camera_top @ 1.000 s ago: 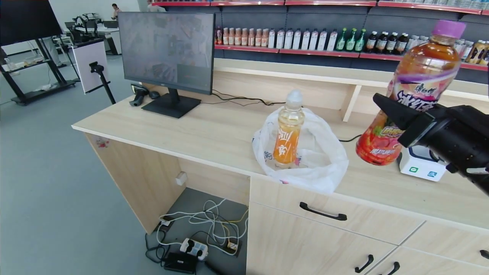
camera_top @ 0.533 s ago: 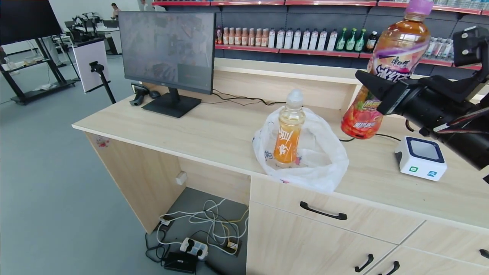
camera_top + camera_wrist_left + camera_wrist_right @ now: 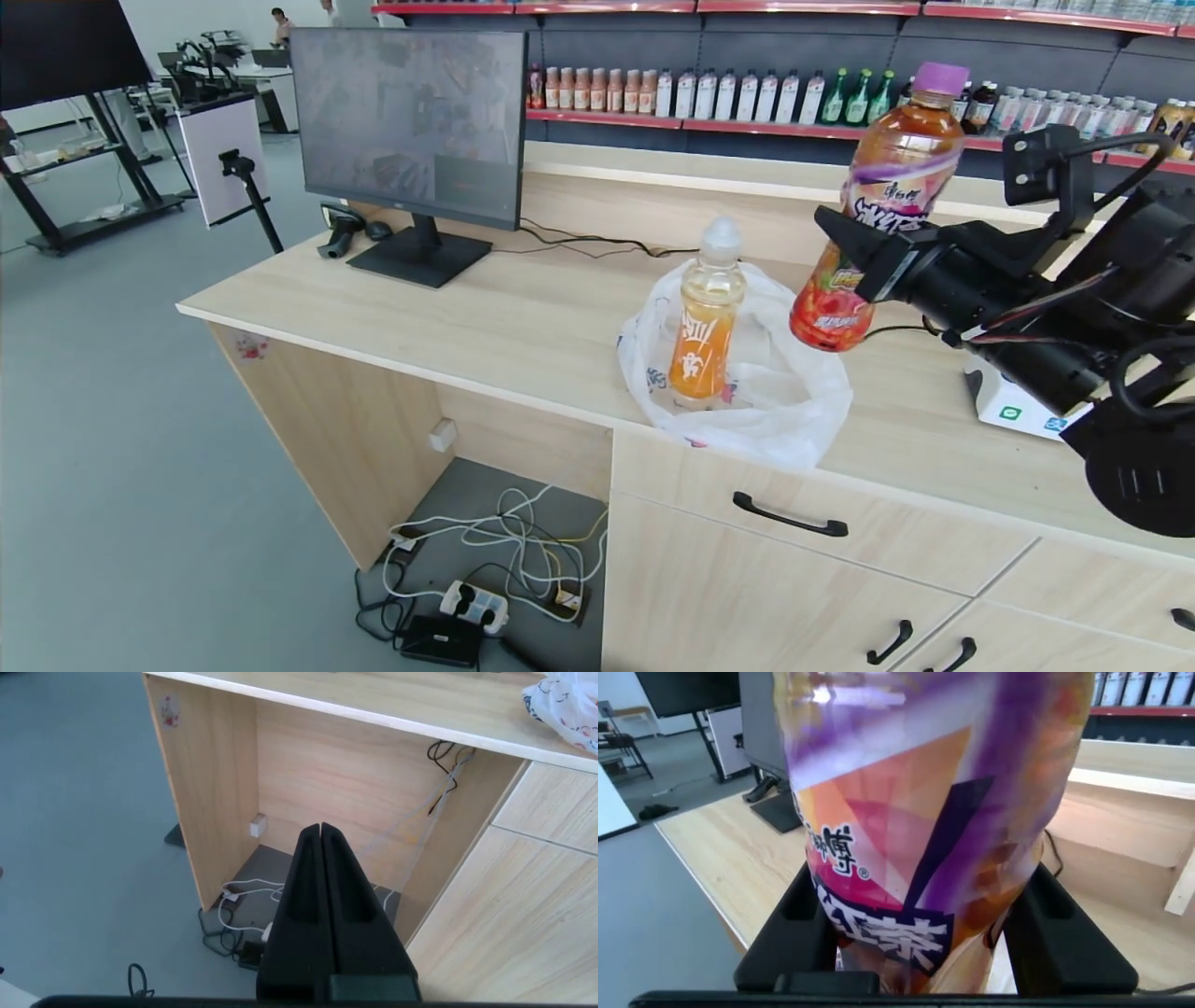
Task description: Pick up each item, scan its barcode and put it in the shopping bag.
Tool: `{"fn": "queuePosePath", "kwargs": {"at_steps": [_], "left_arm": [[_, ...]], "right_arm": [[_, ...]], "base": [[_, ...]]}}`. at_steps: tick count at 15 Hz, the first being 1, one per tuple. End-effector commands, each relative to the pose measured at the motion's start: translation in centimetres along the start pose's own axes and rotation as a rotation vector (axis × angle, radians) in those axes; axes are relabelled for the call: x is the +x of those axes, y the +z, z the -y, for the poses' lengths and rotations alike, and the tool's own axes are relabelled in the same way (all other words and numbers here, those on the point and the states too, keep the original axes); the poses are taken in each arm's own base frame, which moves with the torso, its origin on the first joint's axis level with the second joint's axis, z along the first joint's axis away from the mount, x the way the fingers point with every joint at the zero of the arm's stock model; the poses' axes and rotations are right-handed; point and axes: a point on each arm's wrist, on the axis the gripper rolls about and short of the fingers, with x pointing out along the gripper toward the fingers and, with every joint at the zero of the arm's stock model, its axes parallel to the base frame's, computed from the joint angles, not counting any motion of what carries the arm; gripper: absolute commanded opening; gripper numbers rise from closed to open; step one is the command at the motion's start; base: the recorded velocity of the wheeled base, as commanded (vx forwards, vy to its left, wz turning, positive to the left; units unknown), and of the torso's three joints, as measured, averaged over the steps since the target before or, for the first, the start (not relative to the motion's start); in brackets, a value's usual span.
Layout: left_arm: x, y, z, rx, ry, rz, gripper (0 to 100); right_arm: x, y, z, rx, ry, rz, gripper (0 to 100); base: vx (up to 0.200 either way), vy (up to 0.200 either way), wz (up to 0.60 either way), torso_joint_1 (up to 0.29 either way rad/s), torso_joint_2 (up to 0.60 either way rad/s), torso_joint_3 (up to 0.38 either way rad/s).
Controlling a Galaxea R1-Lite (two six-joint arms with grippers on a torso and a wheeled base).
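My right gripper point(image 3: 864, 257) is shut on a purple-capped tea bottle point(image 3: 882, 201), held nearly upright in the air just right of and above the white shopping bag point(image 3: 794, 392). In the right wrist view the bottle point(image 3: 924, 812) sits between the black fingers point(image 3: 789, 924). An orange drink bottle point(image 3: 707, 313) with a white cap stands upright inside the bag. The white barcode scanner point(image 3: 1013, 411) sits on the counter, partly hidden behind my right arm. My left gripper point(image 3: 320, 835) is shut on nothing, in front of the counter point(image 3: 392, 700) and higher than its top, over the floor.
A monitor point(image 3: 408, 121) stands at the counter's point(image 3: 504, 317) back left, with a handheld scanner point(image 3: 336, 233) beside it. A raised wooden ledge point(image 3: 691, 177) runs behind the bag. Cables and a power strip point(image 3: 476, 607) lie on the floor under the counter. Drawers with black handles point(image 3: 789, 518) face me.
My right arm has carried the tea bottle left from above the barcode scanner to beside the bag, first rising, then coming lower. The bag and orange bottle have not moved.
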Motion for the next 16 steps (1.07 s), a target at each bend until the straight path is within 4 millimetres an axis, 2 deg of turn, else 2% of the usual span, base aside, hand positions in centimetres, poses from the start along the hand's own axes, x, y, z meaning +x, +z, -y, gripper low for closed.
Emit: {"fn": "queuePosePath", "kwargs": {"at_steps": [1, 3, 7, 14, 16], "left_arm": [[0.0, 0.0, 0.0, 0.000, 0.001, 0.001, 0], [0.0, 0.0, 0.0, 0.000, 0.002, 0.001, 0], [0.0, 0.0, 0.0, 0.000, 0.001, 0.001, 0], [0.0, 0.0, 0.0, 0.000, 0.001, 0.001, 0], [0.0, 0.0, 0.0, -0.002, 0.001, 0.001, 0]], "right_arm": [[1.3, -3.7, -1.0, 0.018, 0.030, -0.037, 0], [1.9, -4.8, -2.6, 0.040, 0.064, -0.026, 0], [1.8, -5.4, -3.0, 0.041, 0.056, -0.024, 0], [2.8, -5.1, -2.9, 0.066, 0.063, 0.010, 0], [3.6, -5.7, -1.9, 0.073, 0.039, 0.016, 0]], "base": [[0.000, 0.000, 0.00, 0.000, 0.00, 0.000], [0.000, 0.000, 0.00, 0.000, 0.00, 0.000], [0.000, 0.000, 0.00, 0.000, 0.00, 0.000], [0.000, 0.000, 0.00, 0.000, 0.00, 0.000], [0.000, 0.000, 0.00, 0.000, 0.00, 0.000]]}}
